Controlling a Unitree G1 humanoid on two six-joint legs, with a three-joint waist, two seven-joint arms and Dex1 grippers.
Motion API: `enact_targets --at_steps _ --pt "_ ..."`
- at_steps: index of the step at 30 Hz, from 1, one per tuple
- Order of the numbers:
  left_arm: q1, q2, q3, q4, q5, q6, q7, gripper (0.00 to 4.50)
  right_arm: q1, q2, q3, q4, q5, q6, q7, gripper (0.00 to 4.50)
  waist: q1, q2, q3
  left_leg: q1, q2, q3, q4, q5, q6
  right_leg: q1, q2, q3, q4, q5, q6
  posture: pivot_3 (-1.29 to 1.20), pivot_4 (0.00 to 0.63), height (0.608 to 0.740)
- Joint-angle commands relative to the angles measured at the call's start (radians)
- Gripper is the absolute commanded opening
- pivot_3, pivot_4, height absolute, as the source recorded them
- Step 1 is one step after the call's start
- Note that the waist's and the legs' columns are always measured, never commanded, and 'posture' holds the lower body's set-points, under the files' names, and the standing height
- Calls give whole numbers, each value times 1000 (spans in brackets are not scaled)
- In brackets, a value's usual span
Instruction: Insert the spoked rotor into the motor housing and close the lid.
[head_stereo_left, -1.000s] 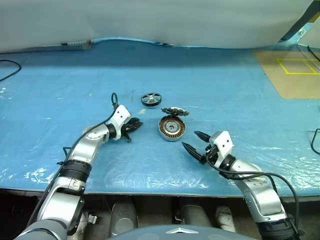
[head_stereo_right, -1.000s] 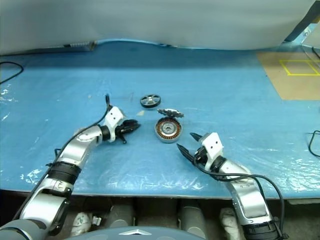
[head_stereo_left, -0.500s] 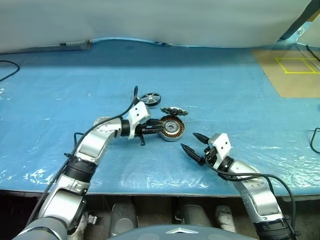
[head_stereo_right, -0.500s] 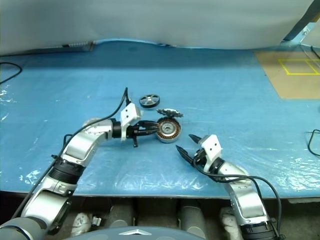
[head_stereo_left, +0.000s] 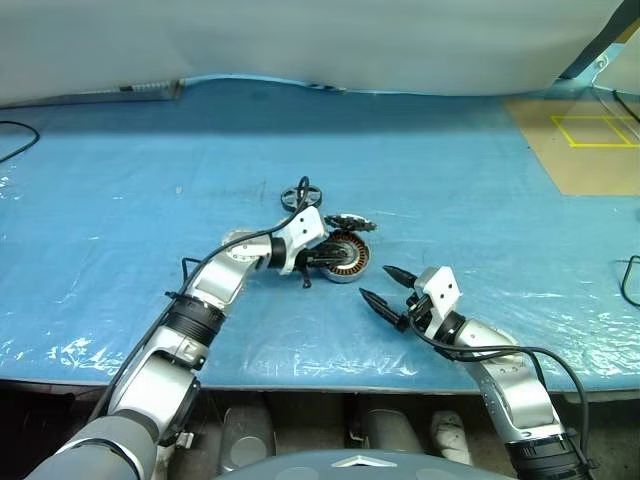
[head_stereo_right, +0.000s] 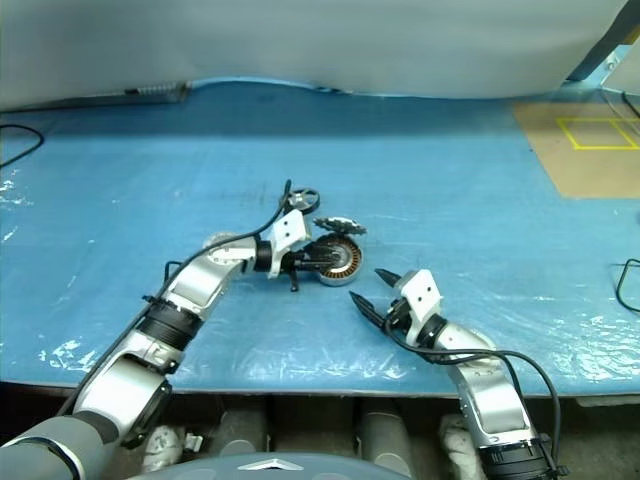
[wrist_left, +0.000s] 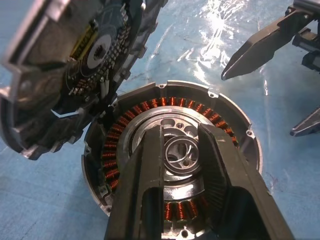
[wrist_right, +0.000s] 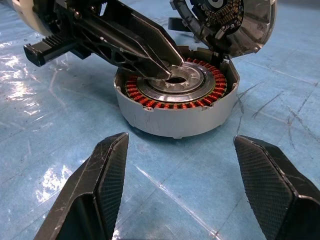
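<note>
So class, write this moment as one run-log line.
left pincer: over housing centre | right pincer: open, short of housing | lid: open | rotor: on table

Two head cameras look down from high over the blue table (head_stereo_left: 450, 190). Both wrist cameras sit close to the motor housing (wrist_right: 175, 100), from opposite sides.
</note>
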Motion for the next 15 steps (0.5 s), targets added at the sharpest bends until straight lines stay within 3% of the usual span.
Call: enact_targets --at_steps 1,15 --pt "-38 -16 3 34 14 -44 10 665 -2 3 -1 -21 19 4 3 3562 0 0 0 0 0 0 0 0 0 0 0 0 0 0 0 0 150 740" --pt "-56 -45 -4 118 45 -92 4 665 3 -5 6 -33 11 31 9 3562 1 0 0 0 0 0 0 0 0 0 0 0 0 0 0 0 150 740"
